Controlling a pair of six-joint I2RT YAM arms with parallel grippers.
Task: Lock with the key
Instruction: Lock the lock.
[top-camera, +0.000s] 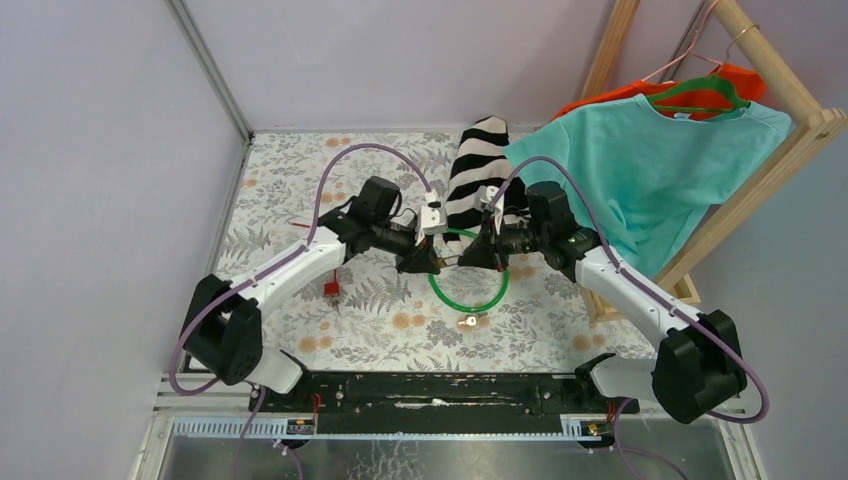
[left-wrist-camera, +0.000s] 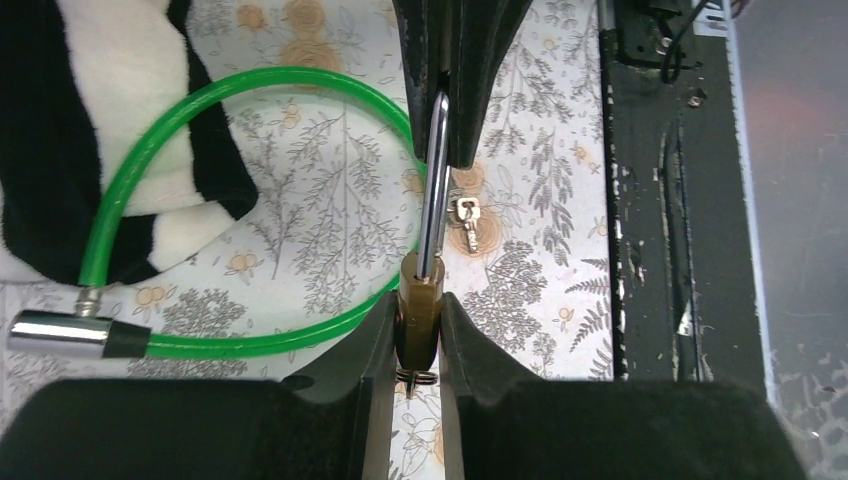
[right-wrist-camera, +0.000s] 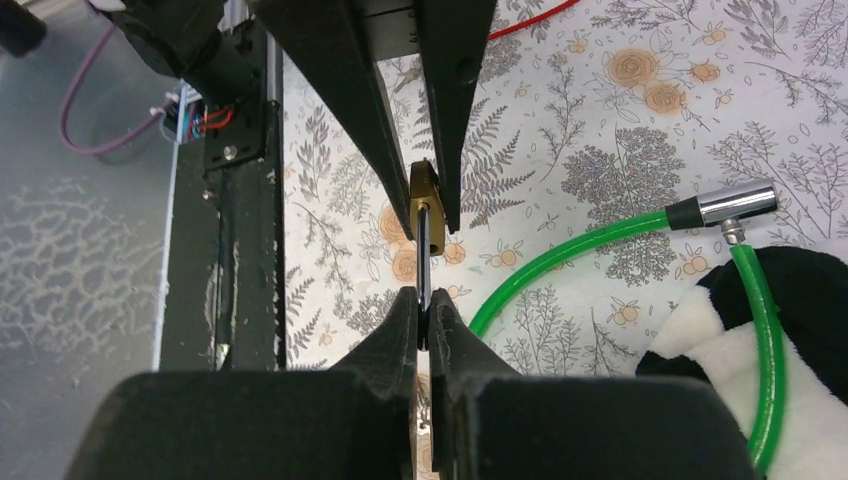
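Note:
A small brass padlock (left-wrist-camera: 421, 300) is pinched between my left gripper's (left-wrist-camera: 420, 305) fingers above the floral table. Its steel shackle (left-wrist-camera: 434, 180) runs straight into my right gripper (right-wrist-camera: 425, 300), which is shut on it. In the right wrist view the padlock (right-wrist-camera: 425, 195) shows between the left fingers. In the top view the two grippers (top-camera: 432, 262) (top-camera: 472, 258) meet tip to tip mid-table. A small dark ring (left-wrist-camera: 418, 377) hangs under the padlock. A loose key (left-wrist-camera: 467, 222) lies on the table below, also seen from above (top-camera: 467, 321).
A green cable loop (top-camera: 470, 290) with a metal end (right-wrist-camera: 722, 205) lies under the grippers, partly on a black-and-white striped cloth (top-camera: 478, 165). A wooden rack with a teal shirt (top-camera: 650, 170) stands right. A red item (top-camera: 331, 288) lies left. A black rail (top-camera: 430, 390) runs along the near edge.

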